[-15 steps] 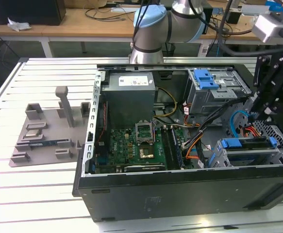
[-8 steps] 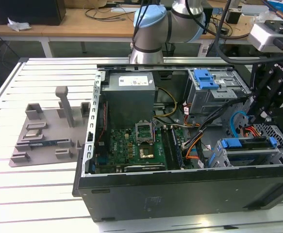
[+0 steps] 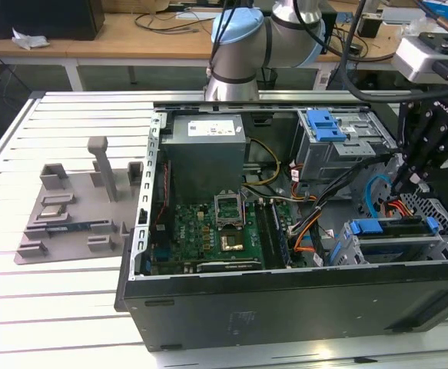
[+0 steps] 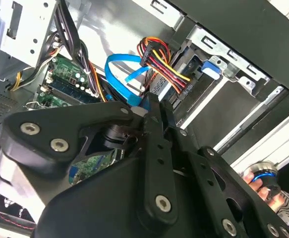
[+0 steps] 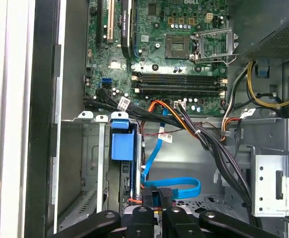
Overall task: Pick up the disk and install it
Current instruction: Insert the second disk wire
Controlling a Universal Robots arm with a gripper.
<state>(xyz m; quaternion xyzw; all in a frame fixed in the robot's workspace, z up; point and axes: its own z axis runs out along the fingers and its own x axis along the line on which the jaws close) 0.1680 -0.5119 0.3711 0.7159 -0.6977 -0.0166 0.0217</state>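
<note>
Claw (image 3: 408, 183) pressed together, empty, right above the disk (image 3: 396, 231), which already sits in the drive bay (image 3: 362, 250). Risk: claw snags blue cable (image 3: 377, 192) or power wires (image 4: 166, 64) just beside it, yanking connectors.

White slatted table (image 3: 54, 292), wooden workbench (image 3: 131, 38) behind, cables on it
</note>
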